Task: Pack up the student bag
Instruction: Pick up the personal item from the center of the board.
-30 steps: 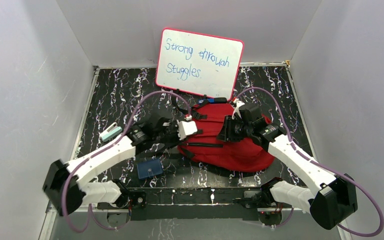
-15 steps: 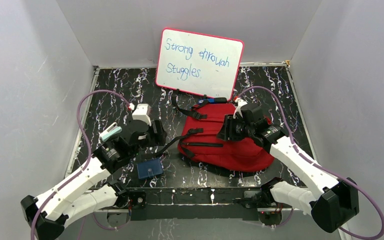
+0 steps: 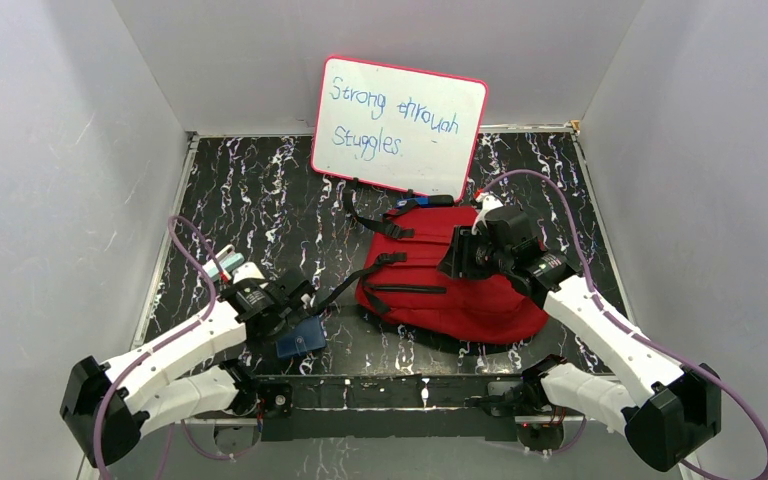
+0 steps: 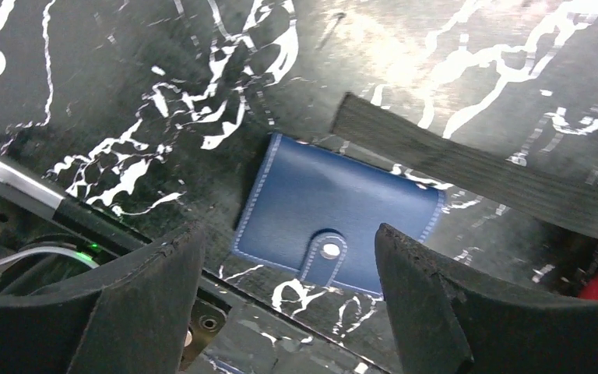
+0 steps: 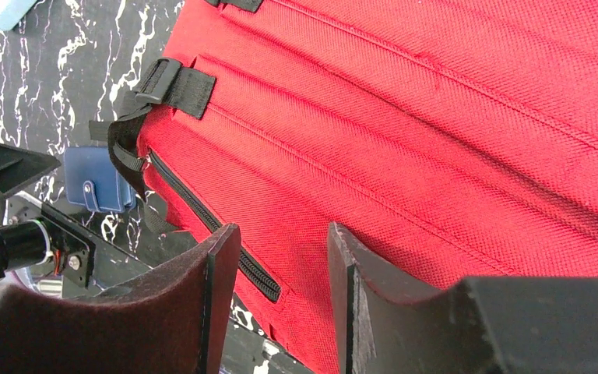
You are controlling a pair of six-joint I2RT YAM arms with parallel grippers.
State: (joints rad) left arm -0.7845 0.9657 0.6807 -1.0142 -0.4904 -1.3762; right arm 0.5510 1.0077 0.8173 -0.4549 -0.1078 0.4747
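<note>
Left gripper [image 4: 288, 238] has swung from bag [image 5: 436, 117] to wallet [image 4: 335, 210], jaws wide, empty; right gripper [image 5: 280, 241] gapes over bag, empty; strap [image 4: 475, 167] touching wallet could get pinched too.

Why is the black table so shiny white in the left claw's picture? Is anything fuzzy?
Left wrist view: light glare whitens the table near the top edge, and the blue wallet is sharp, its stitching clear. Right wrist view: the red bag shows crisp weave, with no glare and nothing fuzzy on it.
</note>
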